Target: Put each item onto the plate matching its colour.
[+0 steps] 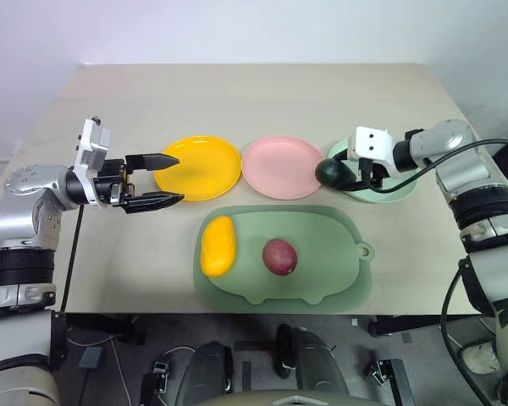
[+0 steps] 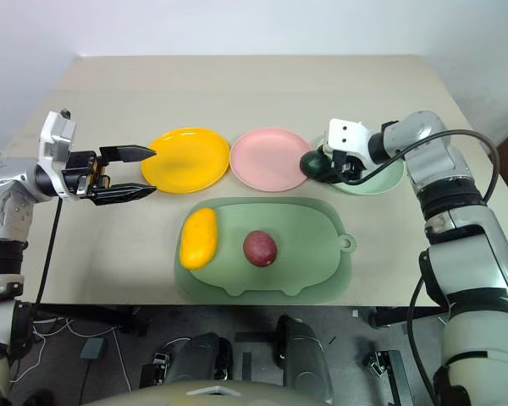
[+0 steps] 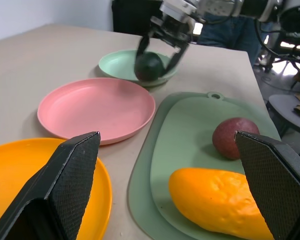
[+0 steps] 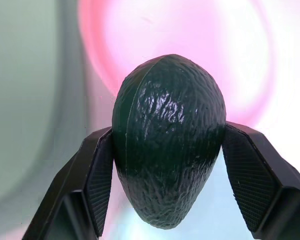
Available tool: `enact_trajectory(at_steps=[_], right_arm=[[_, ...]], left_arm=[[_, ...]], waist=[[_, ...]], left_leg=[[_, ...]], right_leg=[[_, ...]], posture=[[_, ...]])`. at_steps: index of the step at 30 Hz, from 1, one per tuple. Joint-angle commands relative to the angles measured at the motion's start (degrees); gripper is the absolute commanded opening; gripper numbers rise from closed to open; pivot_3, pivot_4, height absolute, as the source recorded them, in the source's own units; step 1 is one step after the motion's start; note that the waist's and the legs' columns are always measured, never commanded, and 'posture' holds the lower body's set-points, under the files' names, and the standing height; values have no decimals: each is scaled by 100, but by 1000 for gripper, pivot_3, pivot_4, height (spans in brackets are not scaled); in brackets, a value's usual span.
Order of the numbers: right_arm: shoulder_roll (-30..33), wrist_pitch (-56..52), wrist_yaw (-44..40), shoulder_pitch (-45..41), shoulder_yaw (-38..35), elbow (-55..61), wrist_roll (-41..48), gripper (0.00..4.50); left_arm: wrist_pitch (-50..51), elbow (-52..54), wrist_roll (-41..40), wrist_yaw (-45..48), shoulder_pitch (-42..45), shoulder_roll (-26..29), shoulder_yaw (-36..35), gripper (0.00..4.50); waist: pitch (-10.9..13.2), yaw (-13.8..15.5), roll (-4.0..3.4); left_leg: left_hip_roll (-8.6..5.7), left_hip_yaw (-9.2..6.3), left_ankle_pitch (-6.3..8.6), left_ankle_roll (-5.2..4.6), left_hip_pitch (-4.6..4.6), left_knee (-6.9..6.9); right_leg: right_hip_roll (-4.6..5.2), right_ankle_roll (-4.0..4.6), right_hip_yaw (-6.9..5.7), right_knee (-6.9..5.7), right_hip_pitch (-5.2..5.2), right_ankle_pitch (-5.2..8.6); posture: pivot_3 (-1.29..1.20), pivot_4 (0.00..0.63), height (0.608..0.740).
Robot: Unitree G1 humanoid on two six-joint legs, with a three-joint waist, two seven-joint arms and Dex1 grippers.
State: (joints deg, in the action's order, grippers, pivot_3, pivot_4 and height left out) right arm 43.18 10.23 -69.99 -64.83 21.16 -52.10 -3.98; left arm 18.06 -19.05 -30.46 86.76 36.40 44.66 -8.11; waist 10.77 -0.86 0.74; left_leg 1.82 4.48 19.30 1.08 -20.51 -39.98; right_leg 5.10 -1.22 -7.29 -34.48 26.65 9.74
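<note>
My right gripper (image 1: 343, 173) pinches the dark green avocado (image 1: 331, 173) between both fingers, its long axis running out past my fingertips. The avocado hangs at the near-left rim of the mint green plate (image 1: 395, 188), so the plate's middle lies just behind my fingers. My left gripper (image 1: 157, 179) stands spread and empty beside the yellow plate (image 1: 205, 167).
</note>
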Motion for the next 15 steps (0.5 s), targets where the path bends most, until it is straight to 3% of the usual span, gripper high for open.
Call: enact_trajectory(at_steps=[1, 15], right_arm=[[12, 332, 188, -349, -182, -425, -272, 2902], [191, 1323, 1226, -645, 237, -1404, -1777, 2902]], left_arm=[[-57, 89, -50, 35, 72, 53, -87, 4500], [-14, 190, -81, -15, -21, 66, -116, 4500]], waist=[[0, 5, 0], [0, -10, -1]], left_leg=[[0, 0, 0, 0, 0, 0], [0, 4, 0, 0, -1, 1]], right_leg=[[0, 0, 0, 0, 0, 0], [0, 0, 6, -1, 3, 0]], posture=[[0, 150, 740], [0, 150, 740]])
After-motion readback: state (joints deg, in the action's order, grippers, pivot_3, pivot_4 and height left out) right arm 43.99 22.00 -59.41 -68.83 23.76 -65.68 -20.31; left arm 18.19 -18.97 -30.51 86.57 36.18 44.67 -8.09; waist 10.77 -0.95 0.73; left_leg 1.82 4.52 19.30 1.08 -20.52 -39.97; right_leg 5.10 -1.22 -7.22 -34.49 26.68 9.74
